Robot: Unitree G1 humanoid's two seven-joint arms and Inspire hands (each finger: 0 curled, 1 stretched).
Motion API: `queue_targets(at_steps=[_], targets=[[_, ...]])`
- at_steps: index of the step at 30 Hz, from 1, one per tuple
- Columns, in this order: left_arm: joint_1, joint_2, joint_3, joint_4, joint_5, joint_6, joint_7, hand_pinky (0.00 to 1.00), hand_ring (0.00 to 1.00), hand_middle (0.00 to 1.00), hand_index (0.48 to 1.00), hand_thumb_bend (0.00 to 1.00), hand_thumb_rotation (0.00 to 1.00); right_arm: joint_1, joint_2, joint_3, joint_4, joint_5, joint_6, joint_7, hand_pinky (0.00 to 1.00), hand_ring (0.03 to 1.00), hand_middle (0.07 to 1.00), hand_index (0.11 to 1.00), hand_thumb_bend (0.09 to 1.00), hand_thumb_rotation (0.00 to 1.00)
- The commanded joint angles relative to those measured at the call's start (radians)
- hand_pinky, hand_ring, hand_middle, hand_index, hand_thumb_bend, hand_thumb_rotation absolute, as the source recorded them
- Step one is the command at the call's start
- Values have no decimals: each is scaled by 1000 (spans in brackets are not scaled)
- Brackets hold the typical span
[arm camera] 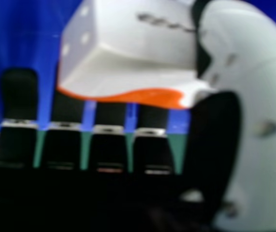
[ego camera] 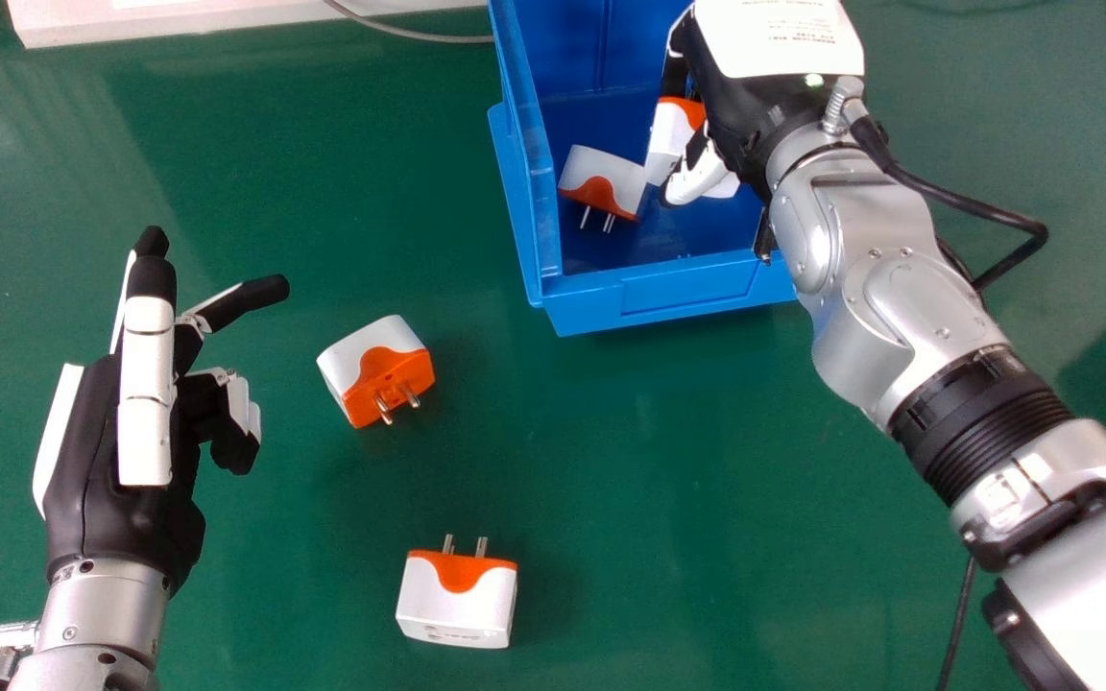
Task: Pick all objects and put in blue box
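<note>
Here, the right hand is held level over the blue box, a white-and-orange plug pinched between thumb and fingers; a second plug is seen beside the hand.

White and orange adapters against blue and green, for your eye.
You have a solid green table with pale sheen streaks and an all-blue box. Your held adapter, the boxed adapter, the far table adapter and the near table adapter are white, each with orange meeting the white along a curved edge; the prongs are silvery. Your left hand and right hand are black and white, the forearms silver, and the right one's cable is black.
</note>
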Motion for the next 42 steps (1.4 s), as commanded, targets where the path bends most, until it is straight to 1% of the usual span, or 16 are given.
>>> queue_targets(at_steps=[1, 10, 11, 12, 14, 15, 17, 18, 20, 22, 24, 26, 30, 33, 38, 42], targets=[[8, 0, 1, -31, -3, -3, 4, 0, 0, 747, 1000, 618, 995, -23, 0, -10, -29, 12, 2, -10, 340, 447, 533, 509, 496, 0], [4, 0, 0, -28, 1, -6, 5, 0, 0, 753, 995, 615, 995, -15, -9, -4, -52, 35, 17, 28, 351, 453, 532, 496, 497, 0], [3, 0, -1, -27, 2, -6, 6, 0, 0, 754, 994, 615, 995, -13, -11, 1, -56, 28, 22, 27, 369, 505, 525, 493, 498, 0], [2, 0, -2, -28, 2, -5, 6, 0, 0, 756, 993, 614, 995, -10, -13, 6, -60, 20, 27, 26, 426, 570, 589, 493, 500, 22], [1, 1, -2, -28, 4, -5, 7, 0, 0, 757, 992, 614, 995, 0, -18, 14, -72, 11, 32, 24, 475, 623, 643, 494, 502, 41], [0, 1, -2, -26, 4, -6, 8, 0, 0, 757, 992, 614, 995, 4, -21, 17, -77, 9, 33, 23, 475, 623, 643, 494, 502, 41], [-3, 3, -2, -18, 6, -10, 7, 0, 0, 759, 991, 613, 995, 15, -25, 14, -90, 18, 34, 25, 569, 715, 738, 608, 540, 44], [-5, 4, -1, -15, 6, -11, 6, 0, 0, 759, 991, 613, 995, 21, -26, 10, -96, 23, 32, 23, 569, 715, 738, 608, 540, 44], [-8, 5, -1, -11, 7, -11, 6, 0, 0, 762, 992, 612, 996, 28, -27, 5, -102, 31, 29, 19, 668, 800, 824, 715, 550, 104], [-8, 5, -3, -13, 9, -10, 9, 0, 0, 764, 994, 612, 996, 26, -25, 5, -93, 33, 28, 15, 743, 863, 885, 792, 557, 158], [-12, 4, -3, -6, 12, -13, 9, 0, 0, 767, 996, 612, 997, 25, -27, 10, -86, 30, 25, 16, 819, 922, 941, 868, 563, 214], [-14, 4, -4, 1, 14, -17, 10, 0, 0, 767, 997, 612, 997, 26, -31, 13, -85, 29, 19, 18, 849, 945, 963, 900, 562, 239], [-16, 3, -6, -3, 17, -13, 12, 0, 0, 768, 999, 618, 997, 36, -41, 18, -97, 21, 12, 14, 888, 971, 985, 940, 555, 273], [-19, 3, -6, -4, 15, -10, 14, 0, 0, 766, 1000, 624, 997, 38, -44, 15, -99, 22, 13, 16, 909, 984, 995, 962, 547, 299], [-32, 8, 1, 25, 9, -20, 9, 0, 0, 761, 1000, 629, 996, 60, -41, -11, -131, 43, 18, 14, 920, 989, 1000, 971, 538, 316], [-34, 8, 3, 25, 5, -21, 5, 0, 0, 768, 1000, 632, 996, 90, -38, -32, -194, 55, 42, 21, 936, 990, 1000, 972, 534, 315]])
